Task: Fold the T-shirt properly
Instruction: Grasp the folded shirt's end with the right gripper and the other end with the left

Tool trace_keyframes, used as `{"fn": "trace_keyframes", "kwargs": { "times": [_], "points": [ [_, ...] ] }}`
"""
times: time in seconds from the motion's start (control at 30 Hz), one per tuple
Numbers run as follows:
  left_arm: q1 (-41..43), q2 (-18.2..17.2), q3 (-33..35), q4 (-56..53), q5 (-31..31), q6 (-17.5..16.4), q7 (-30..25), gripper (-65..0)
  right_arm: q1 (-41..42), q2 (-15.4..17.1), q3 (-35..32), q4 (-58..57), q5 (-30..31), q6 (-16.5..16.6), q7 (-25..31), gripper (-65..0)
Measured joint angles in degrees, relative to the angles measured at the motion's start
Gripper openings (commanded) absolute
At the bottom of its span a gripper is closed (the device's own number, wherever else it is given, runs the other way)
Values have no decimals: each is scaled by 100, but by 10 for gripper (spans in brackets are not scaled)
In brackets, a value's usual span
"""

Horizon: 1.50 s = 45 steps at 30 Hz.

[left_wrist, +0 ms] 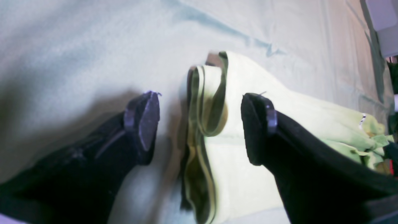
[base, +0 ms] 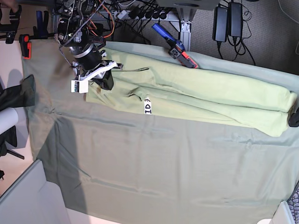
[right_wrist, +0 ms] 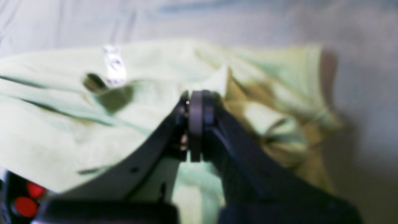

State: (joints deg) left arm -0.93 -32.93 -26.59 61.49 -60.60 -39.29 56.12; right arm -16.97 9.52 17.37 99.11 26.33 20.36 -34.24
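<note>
The pale yellow-green T-shirt (base: 210, 100) lies as a long folded band across the back of the grey-green table cloth (base: 163, 163). Its white tag (base: 147, 106) faces up. My right gripper (base: 105, 79) is at the shirt's left end. In the right wrist view it (right_wrist: 196, 99) is shut, pinching a fold of the shirt (right_wrist: 46, 133) near the tag (right_wrist: 113, 65). My left gripper (base: 293, 116) is at the shirt's right end. In the left wrist view it (left_wrist: 200, 98) is open, with the shirt's layered edge (left_wrist: 230, 174) between its jaws.
A blue and orange tool (base: 175, 44) lies at the back edge of the table, touching the shirt's far side. A red clamp (base: 26, 49) sits at the back left corner. Cables and chargers (base: 219, 21) lie behind the table. A white panel (base: 28, 196) stands at the front left.
</note>
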Motion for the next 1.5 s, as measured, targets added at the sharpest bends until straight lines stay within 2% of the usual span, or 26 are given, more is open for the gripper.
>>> {"fn": "trace_keyframes", "kwargs": {
  "times": [0.77,1.07,1.27,1.5],
  "points": [
    [146,63,-4,0,284,0,-81,-207,17,0,-116,-264,24,0,105,-650],
    [221,400,-42,7,44,-22,-144,-207,17,0,-116,-264,24,0,105,-650],
    [216,435,-48,9,-46,-22,24,-207,17,0,-116,-264,24,0,105,-650],
    [221,422,-48,11,-511,-22,546,-207,17,0,-116,-264,24,0,105,-650]
  ]
}}
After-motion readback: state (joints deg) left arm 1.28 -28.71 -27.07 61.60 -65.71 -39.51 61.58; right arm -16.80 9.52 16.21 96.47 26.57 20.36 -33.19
